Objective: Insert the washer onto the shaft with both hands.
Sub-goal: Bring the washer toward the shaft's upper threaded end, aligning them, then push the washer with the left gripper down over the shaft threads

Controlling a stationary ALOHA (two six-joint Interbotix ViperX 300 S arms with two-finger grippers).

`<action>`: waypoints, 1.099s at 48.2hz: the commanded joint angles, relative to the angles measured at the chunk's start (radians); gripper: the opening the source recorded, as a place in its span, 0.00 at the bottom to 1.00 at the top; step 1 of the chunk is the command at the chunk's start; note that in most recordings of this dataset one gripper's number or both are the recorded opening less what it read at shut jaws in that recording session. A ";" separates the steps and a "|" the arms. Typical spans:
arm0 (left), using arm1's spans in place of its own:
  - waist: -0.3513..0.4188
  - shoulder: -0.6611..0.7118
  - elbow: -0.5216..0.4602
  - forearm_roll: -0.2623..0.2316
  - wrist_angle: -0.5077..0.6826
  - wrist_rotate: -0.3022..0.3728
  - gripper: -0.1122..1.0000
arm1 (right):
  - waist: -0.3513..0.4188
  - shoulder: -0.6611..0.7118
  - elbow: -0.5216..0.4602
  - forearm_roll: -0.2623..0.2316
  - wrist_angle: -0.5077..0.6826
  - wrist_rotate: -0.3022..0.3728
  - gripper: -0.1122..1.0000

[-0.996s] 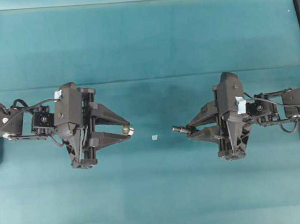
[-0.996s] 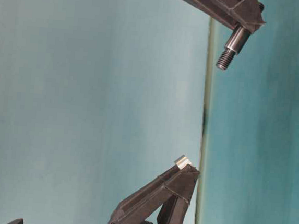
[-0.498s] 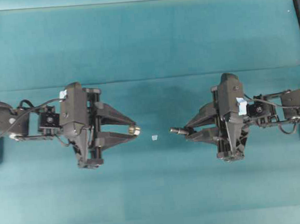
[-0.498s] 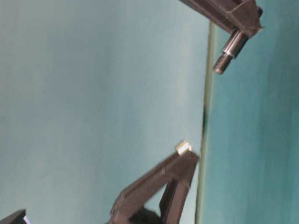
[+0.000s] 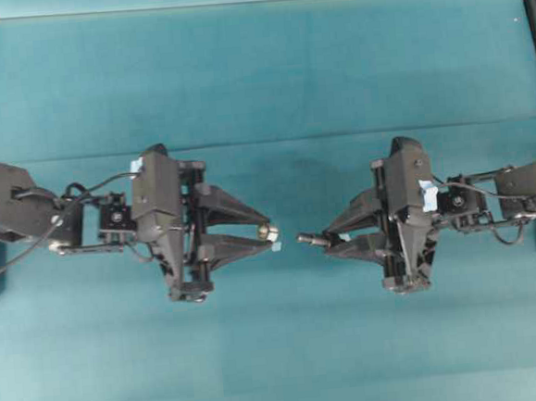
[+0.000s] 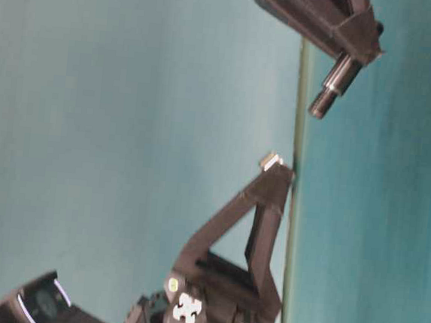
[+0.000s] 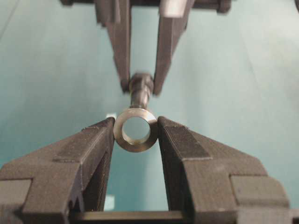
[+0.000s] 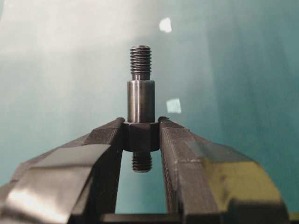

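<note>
Washer [image 7: 136, 129] sits pinched between the two fingertips of the left hand [image 5: 269, 238], its flat face and round hole turned toward the right hand, so its axis runs level along the line between the two arms. In the overhead view it shows as a small silver ring [image 5: 264, 230] at the tip of the left fingers, held clear above the teal desk [image 5: 259, 80].

The right hand [image 5: 332, 241] is closed on the shaft [image 8: 140, 100], gripping it at the thick collar. The shaft's long axis lies along the hand's reach: the smooth section and threaded tip stick out forward past the fingertips, and a short threaded stub shows behind the collar between the fingers. From overhead, the threaded end [image 5: 305, 239] points left toward the washer; the two are near each other but apart, with a short gap of bare cloth between them.

In the left wrist view the shaft [image 7: 140, 91] appears just above and behind the ring's hole, nearly in line with it. In the table-level view the shaft tip [image 6: 324, 103] and washer [image 6: 270, 162] face each other across open air.

A small pale scrap [image 5: 276, 247] lies on the desk just beside the left fingertips. Wide open cloth surrounds both hands on all sides.
</note>
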 commanded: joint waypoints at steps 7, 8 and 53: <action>-0.020 0.028 -0.038 0.002 -0.011 -0.005 0.44 | 0.003 0.009 -0.032 0.002 -0.025 0.003 0.10; -0.021 0.031 -0.040 0.002 -0.011 -0.005 0.44 | 0.003 0.011 -0.034 0.002 -0.026 0.003 0.10; -0.012 0.069 -0.071 0.002 0.023 -0.003 0.44 | 0.017 0.017 -0.044 0.002 -0.051 0.003 0.10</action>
